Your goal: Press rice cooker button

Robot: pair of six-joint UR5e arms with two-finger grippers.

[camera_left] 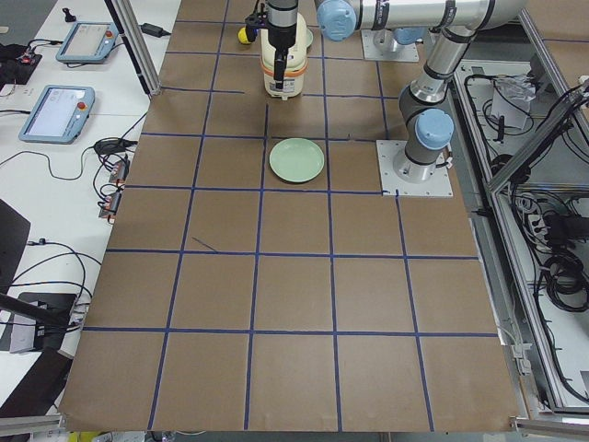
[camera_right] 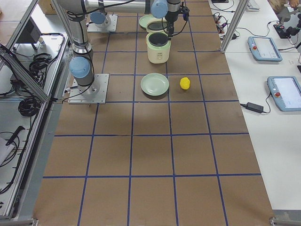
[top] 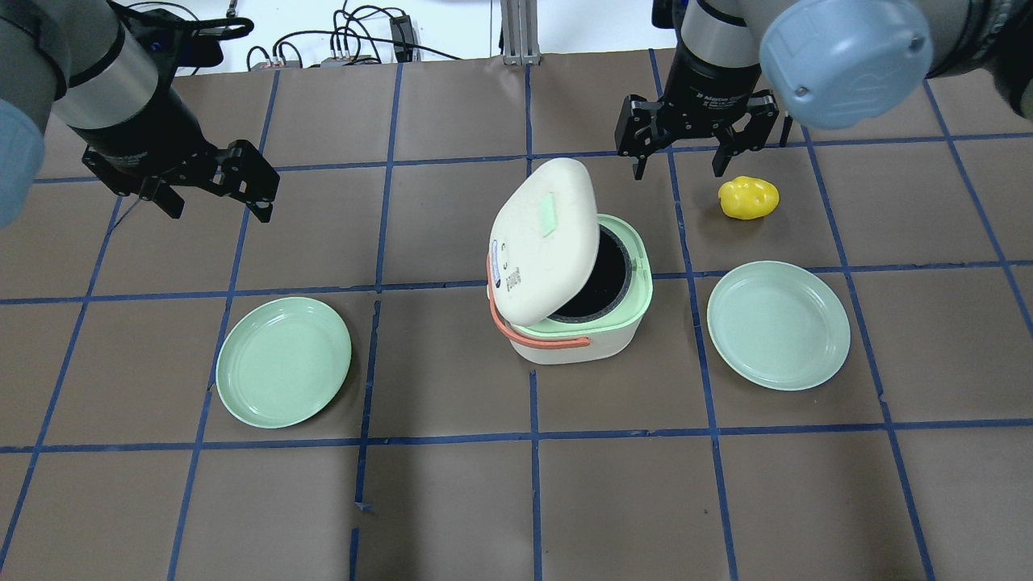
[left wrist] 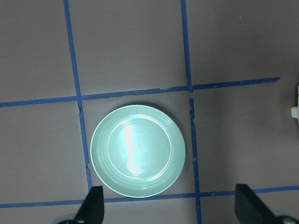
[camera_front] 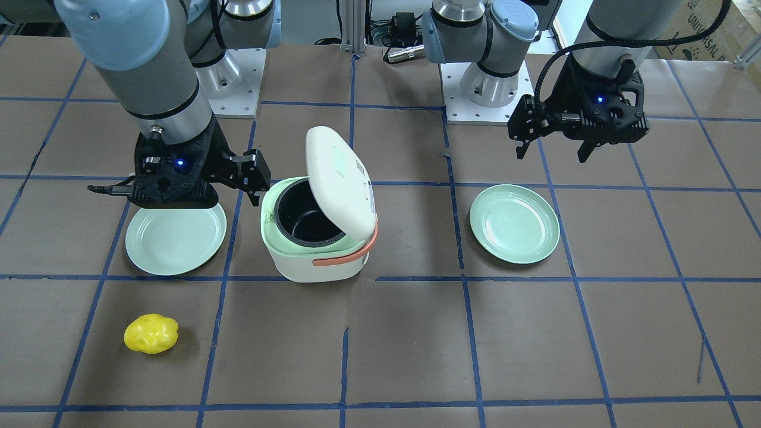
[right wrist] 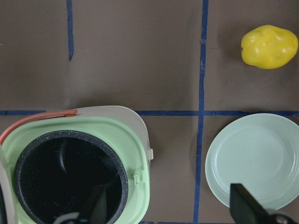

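Observation:
The white and green rice cooker (top: 613, 343) stands mid-table with its lid (top: 541, 242) tilted open, so the dark inner pot (right wrist: 70, 177) shows. A green tab (top: 549, 214) sits on the lid's top. An orange handle (top: 541, 343) lies along its near side. My right gripper (top: 682, 157) is open and empty, raised just beyond the cooker's far right corner. In its wrist view (right wrist: 173, 210) the pot lies under the left finger. My left gripper (top: 216, 202) is open and empty, far left of the cooker.
A green plate (top: 282, 361) lies left of the cooker, under my left gripper's camera (left wrist: 138, 151). A second plate (top: 779, 324) lies on the right. A yellow lumpy object (top: 749, 198) sits beyond that plate, close to my right gripper.

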